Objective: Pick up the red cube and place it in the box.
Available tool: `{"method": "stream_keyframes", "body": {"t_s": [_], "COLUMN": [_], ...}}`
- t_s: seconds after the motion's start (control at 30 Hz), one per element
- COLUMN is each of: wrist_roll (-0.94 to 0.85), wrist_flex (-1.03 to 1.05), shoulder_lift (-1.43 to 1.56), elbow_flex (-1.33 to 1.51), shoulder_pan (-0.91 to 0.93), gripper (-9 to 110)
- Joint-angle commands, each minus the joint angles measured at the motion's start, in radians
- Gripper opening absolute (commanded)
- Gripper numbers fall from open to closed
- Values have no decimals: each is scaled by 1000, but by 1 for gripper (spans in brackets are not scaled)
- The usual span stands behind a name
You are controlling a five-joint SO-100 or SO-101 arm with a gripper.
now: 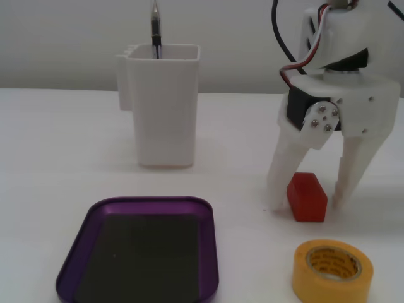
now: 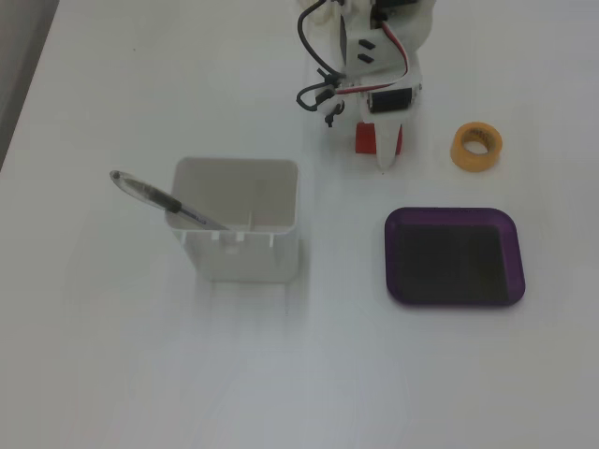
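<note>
Red cube (image 1: 307, 197) sits between the gripper (image 1: 308, 201) fingers (on the table).

A small matte red cube (image 1: 307, 197) sits on the table at right of centre; a shallow purple, dark-floored tray (image 1: 142, 250) lies empty, lower left.

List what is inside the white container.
A pen leans inside the white container, tip down, its top sticking out over the rim. A divider shows inside; the bottom is partly hidden by the walls.
</note>
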Motion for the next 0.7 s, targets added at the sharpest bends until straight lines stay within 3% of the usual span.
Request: {"method": "stream_keyframes", "body": {"t_s": [0.0,0.1,0.67], "wrist_roll": [-6,-6,-196], "wrist_flex": [-5,5,337], "shoulder_lift": [-11,-6,394], "elbow_flex": [-14,-17,-456], "shoulder_pan": [-2,-2,-37], "gripper": [11,-1,-1]}}
